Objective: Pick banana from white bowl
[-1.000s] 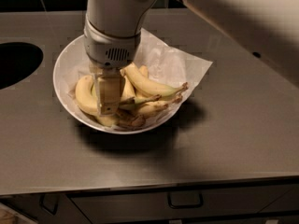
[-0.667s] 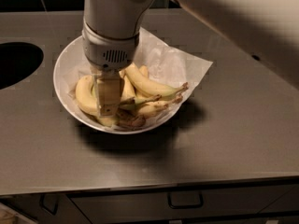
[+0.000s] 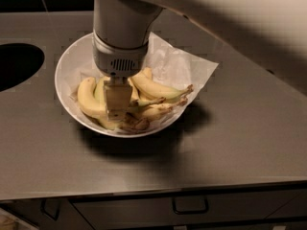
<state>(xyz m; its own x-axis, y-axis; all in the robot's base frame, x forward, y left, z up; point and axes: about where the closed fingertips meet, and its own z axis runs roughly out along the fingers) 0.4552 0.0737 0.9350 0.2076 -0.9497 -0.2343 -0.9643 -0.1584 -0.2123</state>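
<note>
banana (image 3: 86, 98) in white bowl (image 3: 64, 63), pincer (image 3: 117, 113) above

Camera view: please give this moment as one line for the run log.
end effector: above bunch in white bowl | banana: lying in white bowl, below end effector | white bowl: on grey counter

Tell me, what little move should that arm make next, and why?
Probably a small move down to the banana, as its open grip is still empty: the tool hovers over the wide shallow white bowl, just above the plump curved yellow banana, with the other bananas close by.
</note>
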